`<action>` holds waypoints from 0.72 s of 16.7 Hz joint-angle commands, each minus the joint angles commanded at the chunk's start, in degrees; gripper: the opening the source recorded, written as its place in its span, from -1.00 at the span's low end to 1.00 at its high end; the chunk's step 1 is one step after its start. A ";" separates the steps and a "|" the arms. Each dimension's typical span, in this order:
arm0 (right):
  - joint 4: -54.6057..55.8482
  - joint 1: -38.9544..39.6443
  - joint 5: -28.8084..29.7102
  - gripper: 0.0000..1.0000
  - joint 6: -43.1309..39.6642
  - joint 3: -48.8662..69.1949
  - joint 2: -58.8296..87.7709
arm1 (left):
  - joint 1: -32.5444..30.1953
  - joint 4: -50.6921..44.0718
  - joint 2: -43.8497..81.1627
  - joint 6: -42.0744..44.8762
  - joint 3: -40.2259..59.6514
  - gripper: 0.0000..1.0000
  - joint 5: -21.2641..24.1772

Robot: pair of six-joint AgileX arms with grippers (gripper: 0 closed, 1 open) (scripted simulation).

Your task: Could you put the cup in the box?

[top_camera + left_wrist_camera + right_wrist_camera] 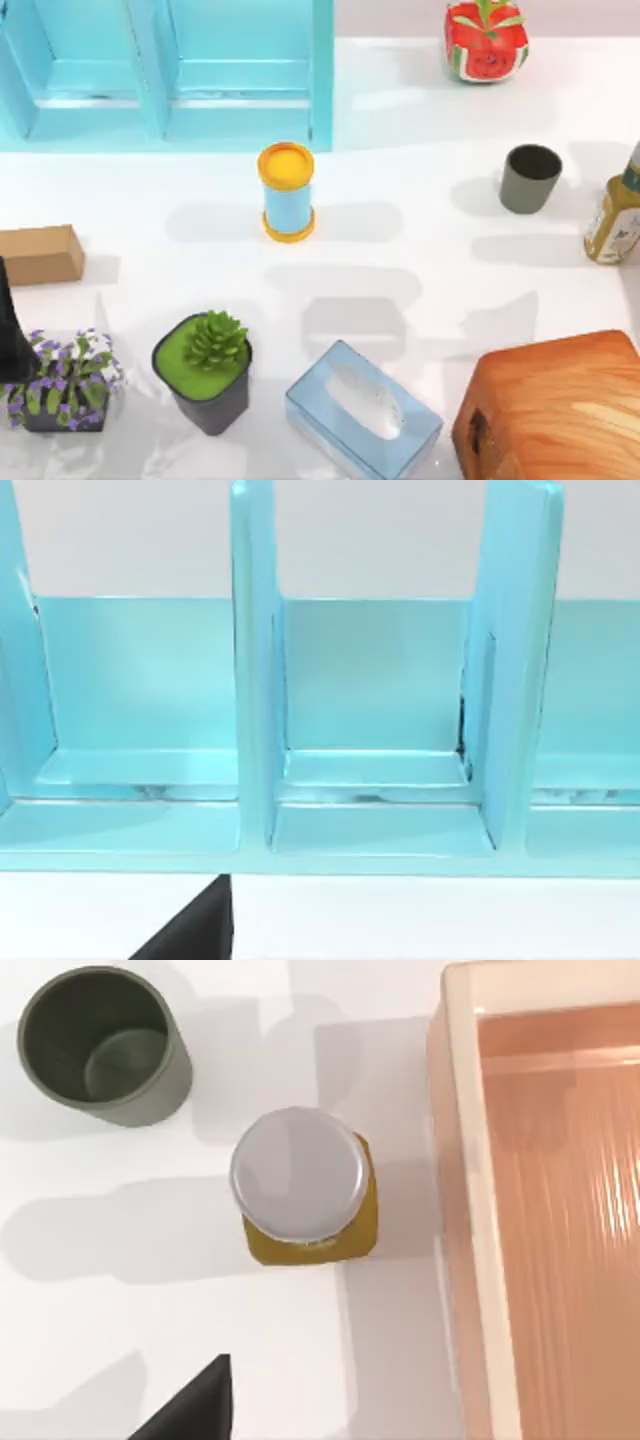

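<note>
You are looking at a brightly, evenly lit white table (pixel 420 240); soft grey shadows are lying left and right of the cup (pixel 529 178), with faint glare nearby.

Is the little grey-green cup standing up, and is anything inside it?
The small dark grey-green cup stands upright and empty: its round mouth faces up, and the right wrist view shows its bare bottom.

We find no readable text, brand, number or sign here; the bottle (pixel 614 226) at the table's (pixel 420 250) right edge carries a pale label whose printing we cannot make out.
</note>
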 joint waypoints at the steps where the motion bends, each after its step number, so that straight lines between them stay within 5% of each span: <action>1: -3.32 0.39 0.16 1.00 0.33 5.50 5.73 | 0.00 0.00 0.00 0.00 0.00 1.00 0.00; 12: -25.28 7.30 -0.81 1.00 3.46 51.15 47.39 | 0.00 0.00 0.00 0.00 0.00 1.00 0.00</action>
